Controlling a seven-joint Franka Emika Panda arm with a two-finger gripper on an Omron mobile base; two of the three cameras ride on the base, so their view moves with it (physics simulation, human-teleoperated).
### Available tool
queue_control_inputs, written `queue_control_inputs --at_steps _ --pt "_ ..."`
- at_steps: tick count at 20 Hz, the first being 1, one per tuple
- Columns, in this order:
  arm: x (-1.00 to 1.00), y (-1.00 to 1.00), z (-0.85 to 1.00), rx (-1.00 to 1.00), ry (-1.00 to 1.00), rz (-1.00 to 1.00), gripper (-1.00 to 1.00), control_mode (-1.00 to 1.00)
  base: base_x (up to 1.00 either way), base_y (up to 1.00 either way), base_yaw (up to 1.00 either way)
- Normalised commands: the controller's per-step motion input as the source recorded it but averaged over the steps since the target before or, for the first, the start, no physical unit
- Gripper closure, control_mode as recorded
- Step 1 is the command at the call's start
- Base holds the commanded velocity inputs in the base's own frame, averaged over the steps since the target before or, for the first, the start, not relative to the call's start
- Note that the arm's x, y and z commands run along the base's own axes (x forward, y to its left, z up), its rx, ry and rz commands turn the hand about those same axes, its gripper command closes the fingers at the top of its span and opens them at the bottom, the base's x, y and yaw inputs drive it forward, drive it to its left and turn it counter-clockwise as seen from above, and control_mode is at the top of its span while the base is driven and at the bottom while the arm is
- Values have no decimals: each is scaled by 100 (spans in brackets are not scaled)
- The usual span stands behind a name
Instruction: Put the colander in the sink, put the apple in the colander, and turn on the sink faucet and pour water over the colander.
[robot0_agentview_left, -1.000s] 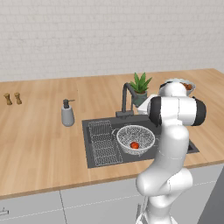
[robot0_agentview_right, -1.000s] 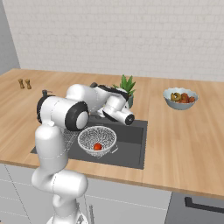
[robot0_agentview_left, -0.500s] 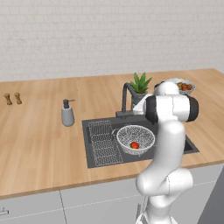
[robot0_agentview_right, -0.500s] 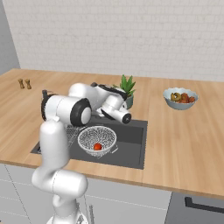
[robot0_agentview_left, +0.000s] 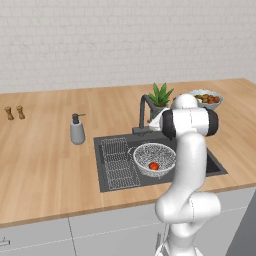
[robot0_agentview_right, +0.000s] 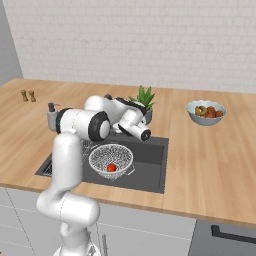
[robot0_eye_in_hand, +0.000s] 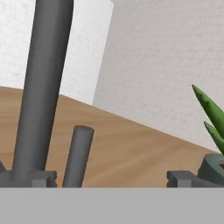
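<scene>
The silvery mesh colander (robot0_agentview_left: 154, 158) (robot0_agentview_right: 111, 159) sits in the dark grey sink (robot0_agentview_left: 215, 167) (robot0_agentview_right: 148, 165), and the small red apple (robot0_agentview_left: 154, 165) (robot0_agentview_right: 111, 168) lies inside it. The dark sink faucet (robot0_agentview_left: 143, 112) stands at the sink's back edge. In the hand view its tall neck (robot0_eye_in_hand: 41, 87) rises very close on the left, with its short lever (robot0_eye_in_hand: 78, 153) beside it. My gripper (robot0_eye_in_hand: 105, 180) is open. Its fingertips (robot0_eye_in_hand: 183, 178) stand wide apart at the faucet's base, and the lever shows between them, nearer the left tip. My own arm hides the fingers in both base views.
A wire rack (robot0_agentview_left: 117, 161) fills the sink's left half. A potted green plant (robot0_agentview_left: 160, 95) (robot0_eye_in_hand: 211, 118) stands just right of the faucet. A grey soap dispenser (robot0_agentview_left: 76, 131) is left of the sink, a fruit bowl (robot0_agentview_left: 206, 99) (robot0_agentview_right: 206, 112) far right, and two shakers (robot0_agentview_left: 14, 112) far left.
The arm has swung a little to the left, bringing the hand closer to the faucet. The jaws stay open; colander and apple have not moved.
</scene>
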Motion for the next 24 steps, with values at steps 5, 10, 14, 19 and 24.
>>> queue_control_inputs --at_steps 5,10,14,19,24 --pt "27 6 -4 0 0 0 -100 -100 0 0 0" --pt "21 20 0 0 -1 0 -100 -100 0 0 0" --pt "25 10 0 0 0 0 -100 -100 0 0 0" --pt "22 3 0 0 0 0 -100 -100 0 0 0" --pt "17 0 0 0 0 0 -100 -100 0 0 0"
